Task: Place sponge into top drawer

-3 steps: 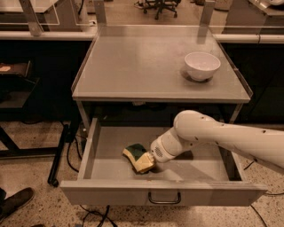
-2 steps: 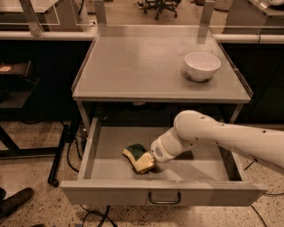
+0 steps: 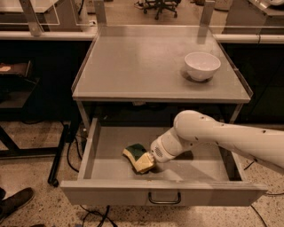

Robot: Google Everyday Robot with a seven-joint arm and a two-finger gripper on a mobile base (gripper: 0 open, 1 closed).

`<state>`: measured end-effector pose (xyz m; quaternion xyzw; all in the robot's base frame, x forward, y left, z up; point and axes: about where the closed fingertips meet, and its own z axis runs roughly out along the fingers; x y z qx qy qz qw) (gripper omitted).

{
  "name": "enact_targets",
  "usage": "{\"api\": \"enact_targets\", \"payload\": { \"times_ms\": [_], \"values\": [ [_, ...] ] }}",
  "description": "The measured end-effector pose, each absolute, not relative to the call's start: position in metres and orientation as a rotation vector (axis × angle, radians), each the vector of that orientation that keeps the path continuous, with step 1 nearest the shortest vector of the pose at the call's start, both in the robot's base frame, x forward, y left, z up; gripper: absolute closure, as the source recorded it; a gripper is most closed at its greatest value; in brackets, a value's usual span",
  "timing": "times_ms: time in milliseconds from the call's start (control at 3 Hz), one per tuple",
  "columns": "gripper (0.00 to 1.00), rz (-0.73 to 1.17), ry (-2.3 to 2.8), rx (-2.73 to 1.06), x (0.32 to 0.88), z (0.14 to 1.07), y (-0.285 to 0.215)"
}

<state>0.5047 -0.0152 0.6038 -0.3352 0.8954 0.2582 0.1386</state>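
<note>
Now, shoe (image 3: 15,201): dark, on the speckled floor at the lower left corner.
Handle (image 3: 164,198): small dark loop at the centre of the drawer's front panel.
Top drawer (image 3: 111,195): grey metal, pulled out wide from under the table.
Sponge (image 3: 139,157): inside the top drawer, left of its middle and near the front. It sits tilted, green face up and to the left, yellow foam toward the gripper.
Gripper (image 3: 151,158): down inside the drawer, right up against the sponge's yellow end.
Grip: cannot tell, as the white wrist hides the tip where it meets the sponge.
Arm (image 3: 222,135): white, reaching in from the right over the drawer's right half.
Table (image 3: 133,66): flat grey top above the drawer.
Bowl (image 3: 202,65): white, upright on the table's right side.
Chair (image 3: 159,6): wheeled base, far behind.
</note>
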Motion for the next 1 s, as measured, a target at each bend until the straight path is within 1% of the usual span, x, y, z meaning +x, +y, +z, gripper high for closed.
{"api": "enact_targets", "payload": {
  "times_ms": [333, 667, 1000],
  "values": [
    [0.11, 0.747, 2.589, -0.969, 0.5047, 0.6038, -0.0152],
    [0.0, 0.747, 2.589, -0.97, 0.5046, 0.6037, -0.0151],
    [0.0, 0.747, 2.589, -0.97, 0.5046, 0.6037, -0.0151]
  ]
}}
